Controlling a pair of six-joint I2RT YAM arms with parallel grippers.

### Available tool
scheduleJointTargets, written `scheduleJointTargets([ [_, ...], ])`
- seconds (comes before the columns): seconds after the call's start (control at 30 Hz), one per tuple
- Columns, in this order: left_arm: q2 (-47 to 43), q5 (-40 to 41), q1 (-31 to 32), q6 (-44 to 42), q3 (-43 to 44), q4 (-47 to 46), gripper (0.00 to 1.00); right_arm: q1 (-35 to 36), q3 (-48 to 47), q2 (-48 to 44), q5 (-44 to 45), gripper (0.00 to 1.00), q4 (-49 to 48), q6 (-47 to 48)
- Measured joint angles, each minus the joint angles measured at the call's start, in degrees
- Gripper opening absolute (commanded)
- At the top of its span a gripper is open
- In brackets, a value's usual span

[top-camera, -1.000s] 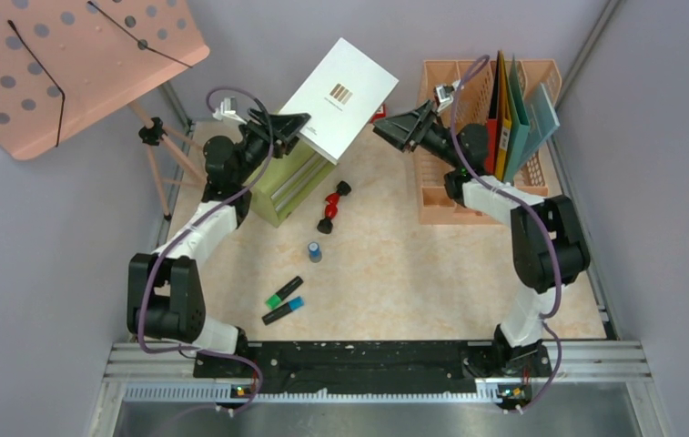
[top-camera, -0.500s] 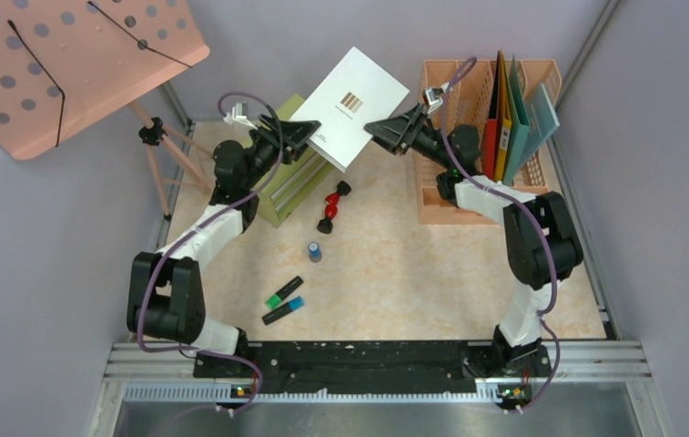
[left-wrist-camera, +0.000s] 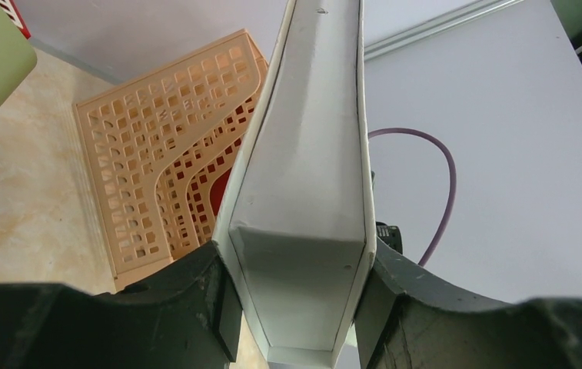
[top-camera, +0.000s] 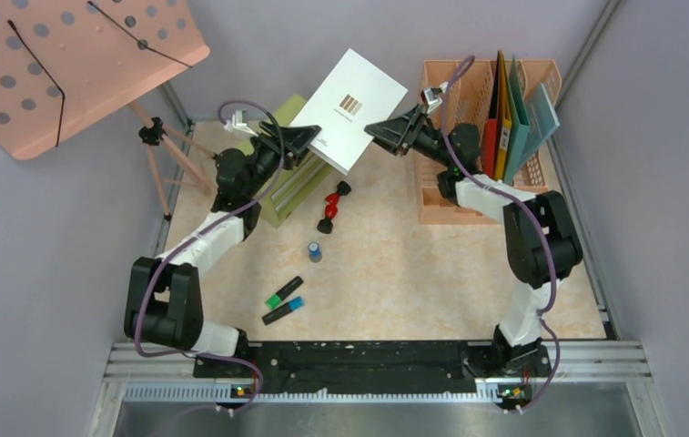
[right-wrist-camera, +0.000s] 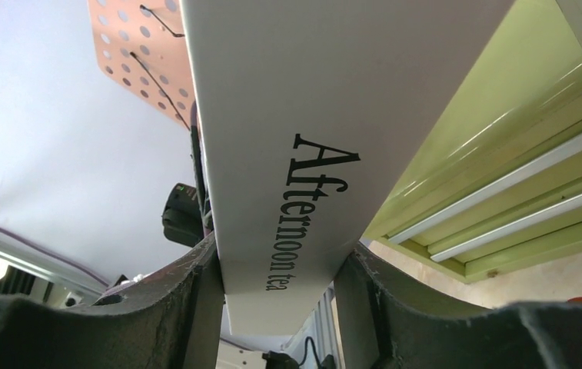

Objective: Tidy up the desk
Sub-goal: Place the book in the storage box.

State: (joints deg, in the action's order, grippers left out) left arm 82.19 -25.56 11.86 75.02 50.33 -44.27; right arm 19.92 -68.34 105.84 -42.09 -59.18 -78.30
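At the near edge, past the black-and-metal front rail, the desk spreads flat, beige and marble-veined, with broad bare room on its near right. Grey walls hem both sides. Near left lie a green-tipped marker and a blue-tipped marker, close together. Farther in stand a small blue cylinder and a red-and-black object.

Beyond, the glossy green drawer cabinet sits left. The peach lattice rack sits right, with folders upright in it.

Between them the white box is raised and tilted; it is matte card with crisp edges. My left claw clamps one narrow end at middling width. My right claw clasps the opposite edge, which is lettered "Afternoon tea". The peach perforated board tilts at the far left.
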Motion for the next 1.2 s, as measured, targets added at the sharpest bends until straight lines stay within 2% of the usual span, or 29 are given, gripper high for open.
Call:
scheduleJointTargets([
  [0.3, -0.85, 0.55, 2.12, 0.00, -2.71, -0.46, 0.00, -1.77, 0.00, 0.00, -1.01, 0.58, 0.20, 0.09],
  [0.6, -1.49, 0.57, 3.02, 0.04, -4.17, -1.22, 0.00, -2.43, 0.00, 0.00, -0.09, 0.58, 0.00, -0.17],
  [0.8, -1.86, 0.61, 3.15, 0.02, -4.70, -1.44, 0.00, -2.43, -0.02, 0.00, 0.11, 0.53, -0.02, -0.42],
  [1.0, -1.86, 0.81, 3.37, 0.02, -4.70, -1.88, 0.00, -2.47, -0.02, 0.00, 0.31, 0.36, -0.07, -1.62],
  [1.07, -1.86, 0.96, 3.48, 0.00, -4.70, -1.84, 0.00, -2.49, -0.02, 0.00, 0.28, 0.24, -0.26, -1.75],
  [1.13, -1.86, 1.03, 3.58, -0.11, -4.70, -1.86, 0.01, -2.49, -0.02, 0.00, 0.17, 0.06, -0.44, -1.92],
  [1.17, -1.86, 1.03, 3.61, -0.20, -4.70, -1.84, 0.07, -2.49, -0.04, 0.00, 0.07, 0.00, -0.50, -1.92],
  [1.2, -1.86, 1.03, 3.63, -0.28, -4.70, -1.81, 0.15, -2.54, -0.04, 0.00, -0.02, 0.00, -0.52, -1.92],
])
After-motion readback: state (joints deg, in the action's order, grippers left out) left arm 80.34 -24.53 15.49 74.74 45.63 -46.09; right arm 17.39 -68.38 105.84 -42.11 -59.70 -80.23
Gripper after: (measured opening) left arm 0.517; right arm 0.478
